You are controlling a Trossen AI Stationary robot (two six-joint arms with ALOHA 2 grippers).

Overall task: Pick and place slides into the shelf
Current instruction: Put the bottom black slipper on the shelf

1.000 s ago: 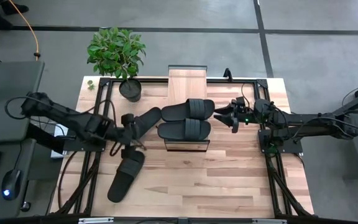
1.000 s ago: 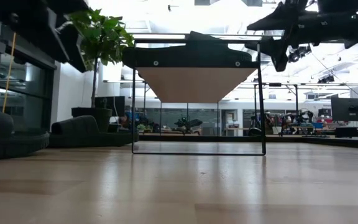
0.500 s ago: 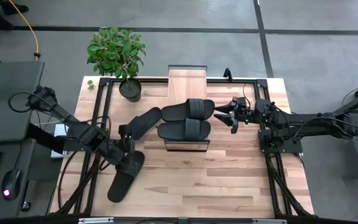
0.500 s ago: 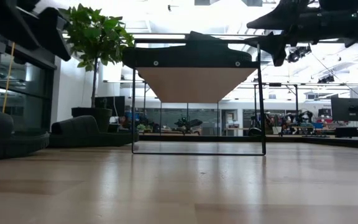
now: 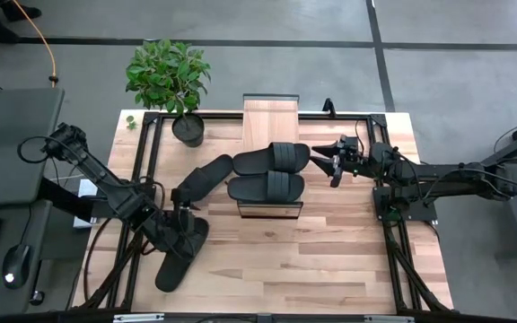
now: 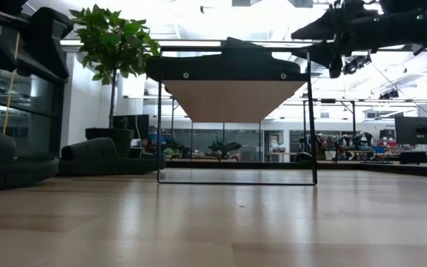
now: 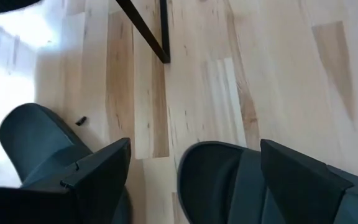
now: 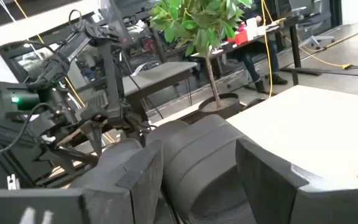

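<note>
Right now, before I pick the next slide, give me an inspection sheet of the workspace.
Surface: light-wood table, bare at the front.
Shelf: shelf at table centre, plank top bare at its far end.
Slides: two slides lie side by side on the shelf; a third lies beside the shelf on its left; a fourth lies flat on the table, front left.
Clutter: potted plant at the far left corner.
Grippers: left gripper open, over the fourth slide; right gripper open, beside the shelf, near the far slide's end.
Cables: orange cable on the floor, far left.
Surroundings: desk with mouse at left.
</note>
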